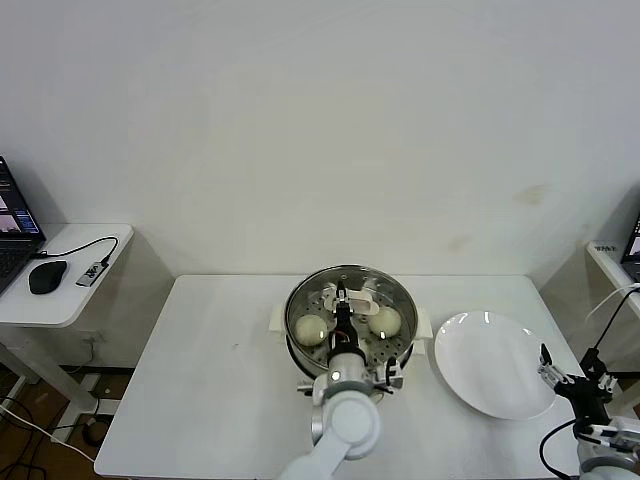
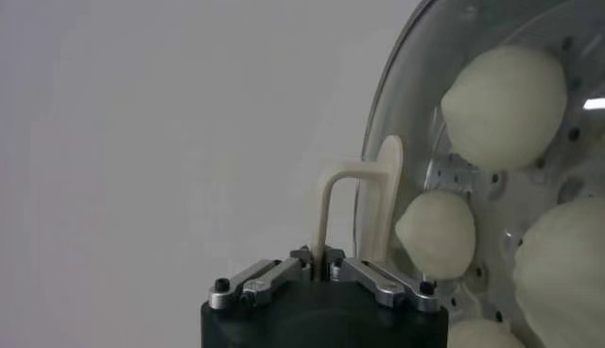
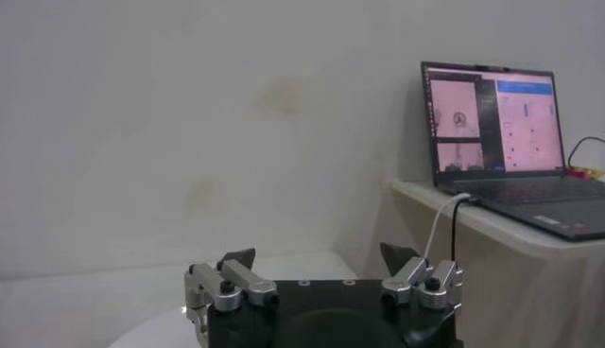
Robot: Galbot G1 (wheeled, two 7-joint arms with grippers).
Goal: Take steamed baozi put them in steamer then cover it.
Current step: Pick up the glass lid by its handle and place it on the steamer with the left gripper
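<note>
- Steamer [image 1: 415, 322]: steel pot with white side handles, standing mid-counter [image 1: 210, 370], just left of a plate.
- Lid [image 1: 300, 300]: clear glass with a steel rim, lying on top of the steamer; its cream handle [image 2: 364, 203] stands up at the centre.
- Buns: two show plainly through the glass from the head view, one left [image 1: 310, 328] and one right [image 1: 385, 320] of the handle (the left wrist view shows more of them under the glass, on the perforated tray).
- Left pincer [image 1: 343, 297]: over the middle of the pot, its fingers [image 2: 274, 276] drawn close about the foot of the lid handle; whether they press it or have just let go I cannot tell.
- Right pincer [image 1: 568, 372]: released, fingers [image 3: 236, 257] spread wide and holding nothing, parked off the counter's right edge beside the plate.
- Plate [image 1: 490, 365]: white, bare, right of the steamer.
</note>
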